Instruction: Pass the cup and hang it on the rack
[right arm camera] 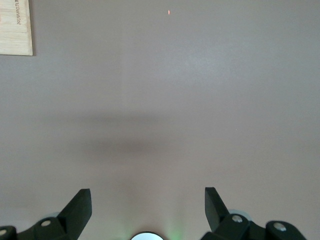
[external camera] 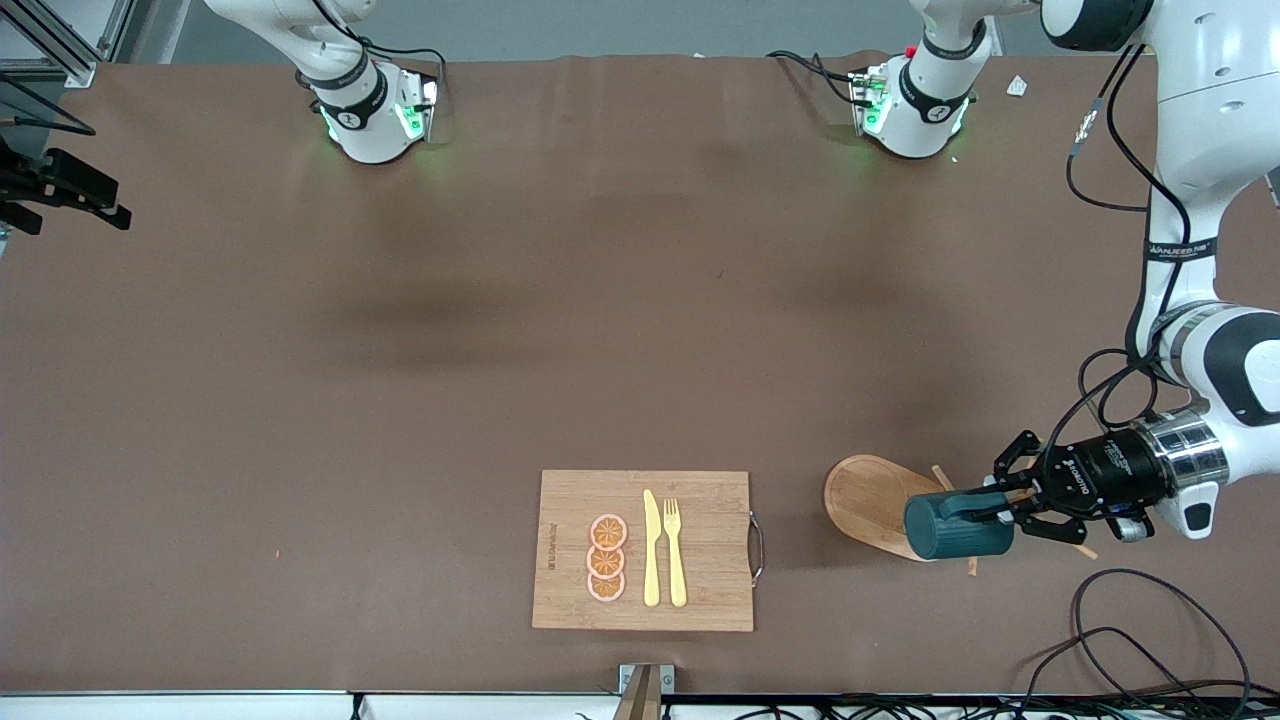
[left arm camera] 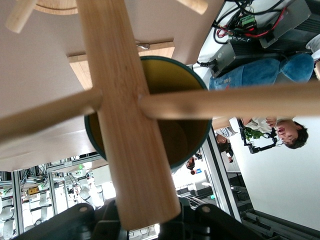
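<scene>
The dark teal cup lies on its side in the air over the light wooden rack, at the left arm's end of the table. My left gripper is shut on the cup at its handle. In the left wrist view the rack's post and its pegs cross in front of the cup's yellowish-brown inside. The post hides the left fingertips there. My right gripper is open and empty over bare table; it is at the left edge of the front view.
A bamboo cutting board lies near the front edge, with three orange slices, a yellow knife and a fork. Its corner shows in the right wrist view. Black cables loop near the rack.
</scene>
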Available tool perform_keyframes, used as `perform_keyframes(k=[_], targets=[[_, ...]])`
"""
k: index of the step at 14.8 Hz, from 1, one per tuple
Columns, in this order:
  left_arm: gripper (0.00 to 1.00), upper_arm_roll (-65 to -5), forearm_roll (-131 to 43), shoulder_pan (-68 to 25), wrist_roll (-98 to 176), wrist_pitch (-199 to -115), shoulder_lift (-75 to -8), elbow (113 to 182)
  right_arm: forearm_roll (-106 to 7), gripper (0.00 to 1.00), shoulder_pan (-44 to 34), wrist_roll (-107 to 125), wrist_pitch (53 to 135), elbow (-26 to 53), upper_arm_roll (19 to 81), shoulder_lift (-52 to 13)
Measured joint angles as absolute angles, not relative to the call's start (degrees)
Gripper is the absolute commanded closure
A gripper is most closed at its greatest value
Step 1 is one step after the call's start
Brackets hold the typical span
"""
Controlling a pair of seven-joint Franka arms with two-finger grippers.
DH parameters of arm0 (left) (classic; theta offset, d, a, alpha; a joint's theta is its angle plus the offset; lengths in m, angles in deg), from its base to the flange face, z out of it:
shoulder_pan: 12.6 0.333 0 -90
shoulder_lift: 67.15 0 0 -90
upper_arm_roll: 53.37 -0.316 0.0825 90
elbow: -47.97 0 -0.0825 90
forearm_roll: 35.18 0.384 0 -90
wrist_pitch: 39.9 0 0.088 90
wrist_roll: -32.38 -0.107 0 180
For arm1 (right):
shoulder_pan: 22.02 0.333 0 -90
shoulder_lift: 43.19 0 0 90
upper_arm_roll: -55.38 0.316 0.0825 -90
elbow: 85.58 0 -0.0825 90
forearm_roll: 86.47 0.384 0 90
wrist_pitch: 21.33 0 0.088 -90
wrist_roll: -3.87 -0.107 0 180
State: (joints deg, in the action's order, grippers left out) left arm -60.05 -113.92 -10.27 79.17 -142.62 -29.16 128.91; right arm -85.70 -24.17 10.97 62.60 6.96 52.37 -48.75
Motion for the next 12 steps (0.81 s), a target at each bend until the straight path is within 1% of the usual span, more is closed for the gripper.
perform_keyframes(k=[2,3,4,6,10,11,12], targets=[[0.87,-60.05,-113.92,-10.06,79.17,-142.62,-28.95,128.92,-85.68,0.0,-24.17,10.97,62.25,6.97,52.37,-48.75],[0.81,-60.04,-113.92,-10.06,79.17,-142.61,-28.89,128.91,-85.68,0.0,-24.17,10.97,62.01,6.97,52.38,-48.75],[0.71,-60.04,-113.92,-10.05,79.17,-142.61,-28.89,128.91,-85.68,0.0,-24.17,10.97,61.9,6.98,52.39,-48.75],[0.54,-60.03,-113.92,-9.96,79.17,-142.61,-28.83,128.91,-85.67,0.0,-24.17,10.97,61.73,6.98,52.4,-48.75],[0.04,-60.02,-113.94,-9.69,79.21,-142.54,-28.48,128.9,-85.66,0.0,-24.17,10.97,61.32,7.02,52.42,-48.75],[0.0,-60.02,-113.95,-9.64,79.23,-142.53,-28.4,128.89,-85.66,0.0,-24.17,10.97,61.32,7.03,52.43,-48.75],[0.0,-60.02,-113.95,-9.6,79.23,-142.53,-28.4,128.81,-85.66,0.0,-24.17,10.97,61.32,7.03,52.44,-48.75]])
